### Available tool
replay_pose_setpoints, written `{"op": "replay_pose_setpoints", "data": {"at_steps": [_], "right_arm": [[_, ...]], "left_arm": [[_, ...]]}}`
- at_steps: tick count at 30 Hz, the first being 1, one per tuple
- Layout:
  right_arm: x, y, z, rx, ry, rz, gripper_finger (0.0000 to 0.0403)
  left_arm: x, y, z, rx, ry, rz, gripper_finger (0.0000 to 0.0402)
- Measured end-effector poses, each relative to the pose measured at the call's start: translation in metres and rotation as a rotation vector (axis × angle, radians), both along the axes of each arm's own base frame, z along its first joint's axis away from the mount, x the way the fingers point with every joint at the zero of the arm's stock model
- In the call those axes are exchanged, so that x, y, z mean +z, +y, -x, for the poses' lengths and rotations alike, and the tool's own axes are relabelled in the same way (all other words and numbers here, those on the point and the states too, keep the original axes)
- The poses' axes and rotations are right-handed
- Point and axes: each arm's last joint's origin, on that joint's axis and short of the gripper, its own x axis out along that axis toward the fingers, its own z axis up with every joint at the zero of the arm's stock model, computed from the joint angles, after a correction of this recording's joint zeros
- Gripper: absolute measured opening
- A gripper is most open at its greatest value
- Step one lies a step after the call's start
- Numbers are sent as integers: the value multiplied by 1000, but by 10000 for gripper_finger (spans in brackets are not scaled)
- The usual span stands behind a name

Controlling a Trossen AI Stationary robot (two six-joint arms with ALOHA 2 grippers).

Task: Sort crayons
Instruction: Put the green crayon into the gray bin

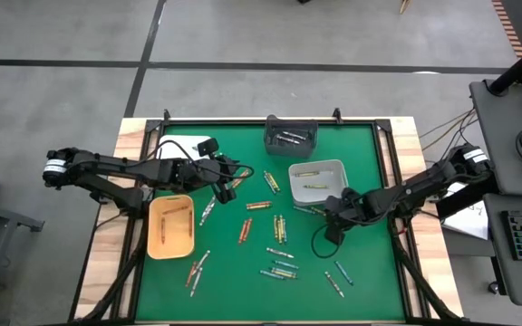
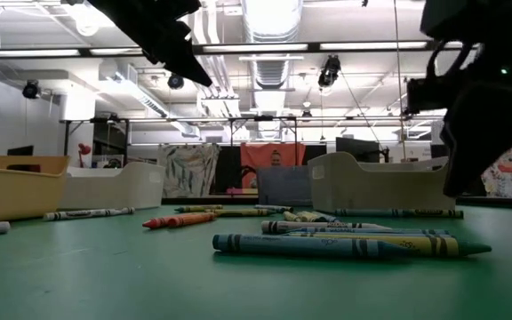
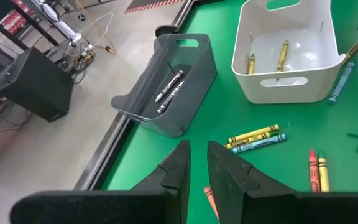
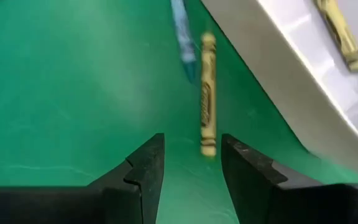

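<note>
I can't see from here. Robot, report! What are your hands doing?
Right gripper open, empty, low beside white bin, yellow crayon just ahead. Left gripper near-shut, raised, holding nothing seen. Crayons scattered; nothing blocking.

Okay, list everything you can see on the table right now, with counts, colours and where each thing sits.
Table: one, green top.
Grey bin: one, far edge at the middle, dark crayons inside.
White bins: two, one right of centre, yellow crayons inside, the other at the far left behind the tan bin.
Tan bin: one, left side, a few crayons inside.
Loose crayons: many, red-orange, yellow, green-blue, scattered mid-table toward the near edge.
Yellow crayon: one, beside the right white bin's wall.
Left gripper: raised, right of the tan bin.
Right gripper: open, empty, below the right white bin.
</note>
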Motion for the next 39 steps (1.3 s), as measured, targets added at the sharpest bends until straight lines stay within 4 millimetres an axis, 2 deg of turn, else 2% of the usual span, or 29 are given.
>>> {"op": "replay_pose_setpoints", "data": {"at_steps": [4, 10, 18, 26, 39], "right_arm": [[-8, -2, 6, -4, 22, 7, 148], [-17, -3, 6, -11, -40, 8, 142], [-20, -4, 5, -31, -96, 46, 130], [-23, -5, 8, -30, -84, 50, 130], [-25, -6, 10, -29, -77, 53, 107]], "left_arm": [[1, 0, -1, 1, -13, 1, 37], [3, 0, -2, 1, -34, 2, 37], [3, 0, -2, 1, -39, 2, 37], [3, 0, -2, 1, -38, 2, 37], [3, 0, -2, -1, -35, -1, 37]]}}
